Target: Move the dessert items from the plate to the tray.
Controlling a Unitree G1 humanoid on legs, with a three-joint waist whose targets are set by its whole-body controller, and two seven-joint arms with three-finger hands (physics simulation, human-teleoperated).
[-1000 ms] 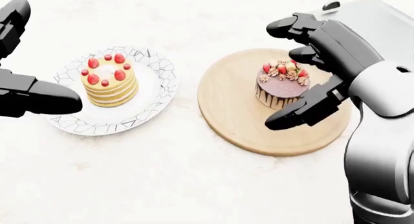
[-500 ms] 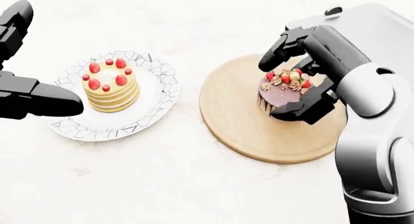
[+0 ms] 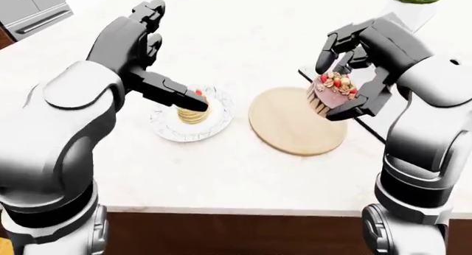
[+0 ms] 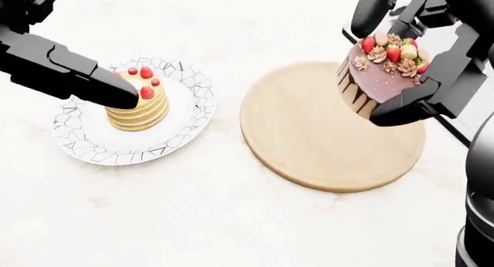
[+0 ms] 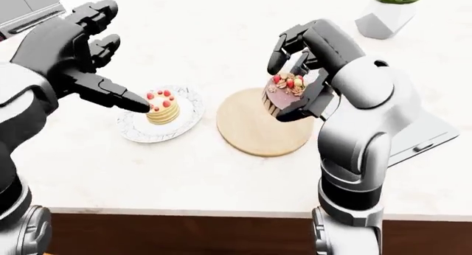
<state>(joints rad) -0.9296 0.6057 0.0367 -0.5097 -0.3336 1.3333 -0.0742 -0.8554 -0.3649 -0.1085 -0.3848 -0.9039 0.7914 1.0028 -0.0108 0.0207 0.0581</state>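
Observation:
A pancake stack (image 4: 143,109) topped with strawberries sits on a white plate (image 4: 85,152) with a crackle pattern, at the left of the head view. My left hand (image 3: 161,61) hovers open above it, one black finger (image 4: 92,82) stretching over the stack's left edge. My right hand (image 4: 386,61) is shut on a chocolate cake (image 4: 382,76) with strawberries and cream swirls, held in the air above the right edge of a round wooden board (image 4: 317,139). A grey tray (image 5: 424,134) lies right of the board, partly behind my right arm.
A potted succulent (image 5: 385,10) stands at the top right of the white counter. The counter's near edge (image 3: 221,209) runs along the bottom of the eye views, with dark cabinet below. A steel appliance (image 3: 33,9) shows at the top left.
My right hand has closed round the chocolate cake and lifted it off the wooden board, up and to the right. My left hand has moved in over the plate.

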